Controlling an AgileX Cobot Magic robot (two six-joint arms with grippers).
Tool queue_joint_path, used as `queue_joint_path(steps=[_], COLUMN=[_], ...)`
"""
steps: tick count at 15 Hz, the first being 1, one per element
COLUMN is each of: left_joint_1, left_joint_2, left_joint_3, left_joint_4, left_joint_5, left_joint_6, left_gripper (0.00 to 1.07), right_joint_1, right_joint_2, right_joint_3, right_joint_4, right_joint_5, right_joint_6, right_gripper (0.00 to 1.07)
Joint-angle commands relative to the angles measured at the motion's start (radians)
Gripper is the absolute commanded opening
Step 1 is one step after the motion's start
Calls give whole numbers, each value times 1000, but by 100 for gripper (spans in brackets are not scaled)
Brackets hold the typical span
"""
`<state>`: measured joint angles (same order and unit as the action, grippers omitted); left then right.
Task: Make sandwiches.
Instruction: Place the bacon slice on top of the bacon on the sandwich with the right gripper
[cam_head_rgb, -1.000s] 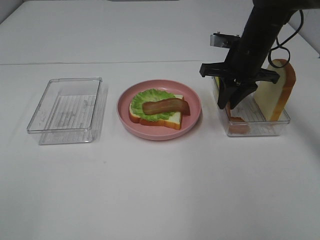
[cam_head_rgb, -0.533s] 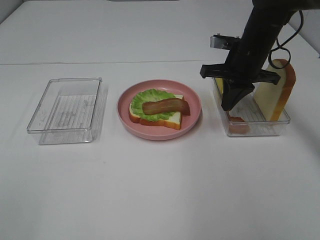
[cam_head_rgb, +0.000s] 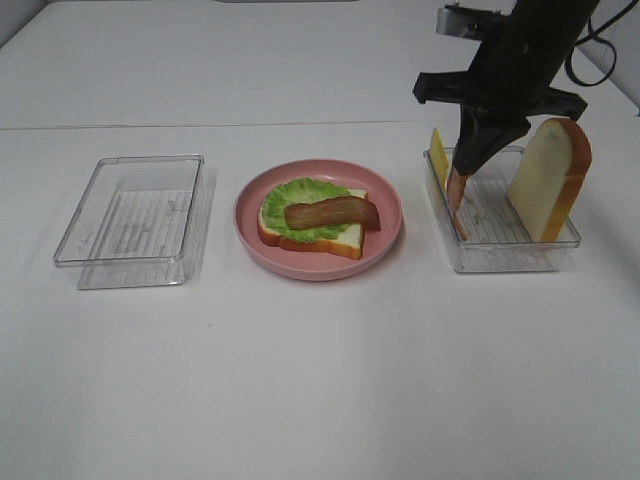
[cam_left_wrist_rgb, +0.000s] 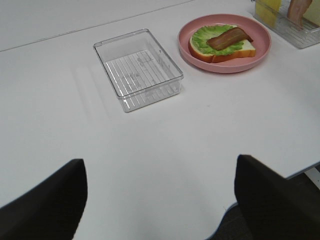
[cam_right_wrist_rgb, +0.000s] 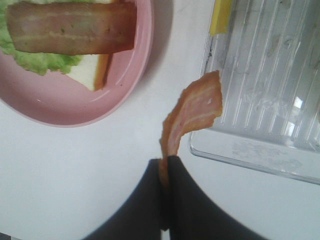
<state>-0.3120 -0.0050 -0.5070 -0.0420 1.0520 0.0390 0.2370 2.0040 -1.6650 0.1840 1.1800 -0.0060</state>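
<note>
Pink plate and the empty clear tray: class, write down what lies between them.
Nothing: only bare white table separates the plate from the tray, seen in the high and left wrist views.

White table (cam_head_rgb: 320, 380) spreading wide beneath the right gripper (cam_head_rgb: 463, 172), thin seam (cam_head_rgb: 200, 126) running straight across the tabletop just behind it, bright even light all over, only soft pale shadows

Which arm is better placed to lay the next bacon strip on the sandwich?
Right: its jaws pinch a bacon strip, hanging over the clear tray beside the pink plate. The left jaws stand open, empty, farther from the plate.
</note>
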Motion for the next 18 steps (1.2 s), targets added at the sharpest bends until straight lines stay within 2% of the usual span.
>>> queue_joint_path(steps=[1,4,6,7,9,15,17,18], left_joint_1=[-3,-3,-3,-3,-3,-2,-2,-2], left_joint_2=[-21,-21,-21,-21,-21,-21,-21,-21], left_joint_3=[3,3,3,3,3,3,3,3], left_joint_4=[-3,-3,-3,-3,-3,-3,-3,-3], left_joint_5=[-13,-13,-13,-13,-13,-13,-13,-13], left_joint_6=[2,2,2,2,2,2,2,2], left_gripper=[77,77,77,77,77,77,77,77], right_joint_1=[-1,-1,0,0,4,122,151,161], right_joint_2=[-77,-137,-142,-142,-139,-47,16,60], right_joint_3=[-7,-7,-7,-7,-7,-7,-7,-7], right_joint_4=[26,149,320,447,550,588,648,740], right_joint_5=[14,14,11,-7,-52,-203,-258,-276], right_joint_6=[-4,-46,-127,-195,-243,-245,-282,-339], right_gripper=[0,0,0,0,0,0,0,0])
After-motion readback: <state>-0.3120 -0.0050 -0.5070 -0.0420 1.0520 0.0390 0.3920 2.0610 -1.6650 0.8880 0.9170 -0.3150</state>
